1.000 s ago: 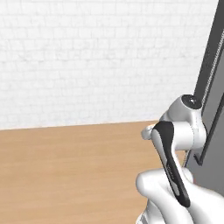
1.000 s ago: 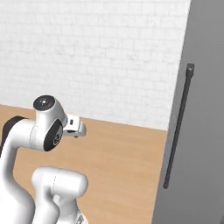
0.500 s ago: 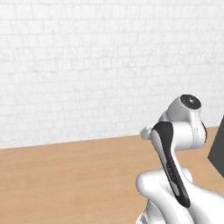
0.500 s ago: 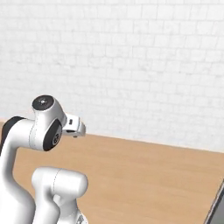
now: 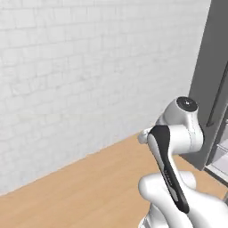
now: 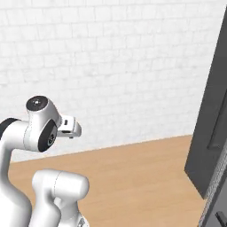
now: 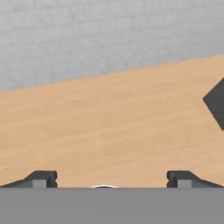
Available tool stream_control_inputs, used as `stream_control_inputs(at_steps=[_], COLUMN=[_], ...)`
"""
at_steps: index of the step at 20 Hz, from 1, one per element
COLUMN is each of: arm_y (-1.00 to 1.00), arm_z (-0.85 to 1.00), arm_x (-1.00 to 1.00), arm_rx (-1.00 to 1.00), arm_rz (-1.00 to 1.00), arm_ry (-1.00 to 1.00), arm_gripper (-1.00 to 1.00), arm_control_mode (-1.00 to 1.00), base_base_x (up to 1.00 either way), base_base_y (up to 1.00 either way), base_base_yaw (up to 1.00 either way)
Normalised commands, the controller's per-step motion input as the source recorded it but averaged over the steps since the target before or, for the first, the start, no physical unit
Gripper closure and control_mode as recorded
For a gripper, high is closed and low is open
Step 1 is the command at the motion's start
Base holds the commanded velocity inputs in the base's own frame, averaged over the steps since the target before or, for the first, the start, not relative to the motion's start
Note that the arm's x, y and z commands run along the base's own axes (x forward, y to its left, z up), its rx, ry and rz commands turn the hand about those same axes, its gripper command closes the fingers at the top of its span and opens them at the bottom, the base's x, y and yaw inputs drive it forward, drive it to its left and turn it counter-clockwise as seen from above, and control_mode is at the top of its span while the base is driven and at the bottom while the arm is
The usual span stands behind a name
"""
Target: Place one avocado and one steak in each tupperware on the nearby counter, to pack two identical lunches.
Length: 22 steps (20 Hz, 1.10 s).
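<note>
The white arm's two-finger gripper (image 7: 109, 179) hangs empty, dark fingertips (image 7: 41, 178) wide apart, over bare light-brown wood-grain floor (image 7: 113, 127) by a white brick wall (image 6: 111, 66); a dark grey tall door (image 6: 213, 133) stands right; steak, avocado, tupperware nowhere visible; packing seemingly unstarted.

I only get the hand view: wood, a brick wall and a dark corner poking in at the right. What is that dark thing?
Observer: Most likely the tall dark grey door that stands at the right of the right base view.
Operator: Does it have a handle?
Observer: Yes, the left base view shows a long dark handle running down it.
Operator: Anything behind it?
Observer: Low beside it in the left base view are what look like pale shelves.
Operator: And the arm?
Observer: The arm is folded, its joint raised in front of the wall.
</note>
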Motion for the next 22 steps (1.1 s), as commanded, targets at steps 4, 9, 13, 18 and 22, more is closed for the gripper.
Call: stream_control_inputs(at_steps=[4, 9, 13, 18, 22], arm_y=[0.0, 0.0, 0.0, 0.0, 0.0], arm_z=[0.0, 0.0, 0.0, 0.0, 0.0], arm_x=[0.0, 0.0, 0.0, 0.0, 0.0], arm_rx=[0.0, 0.0, 0.0, 0.0, 0.0], arm_rz=[0.0, 0.0, 0.0, 0.0, 0.0], arm_ry=[0.0, 0.0, 0.0, 0.0, 0.0], arm_gripper=[-1.0, -1.0, -1.0, -1.0, -1.0], arm_control_mode=[1.0, 1.0, 1.0, 1.0, 1.0], base_base_x=[0.0, 0.33, 0.67, 0.72, 0.65], base_base_y=[0.0, 0.21, 0.53, 0.57, 0.73], base_base_yaw=[-1.0, -0.9, -0.77, -0.75, -0.67])
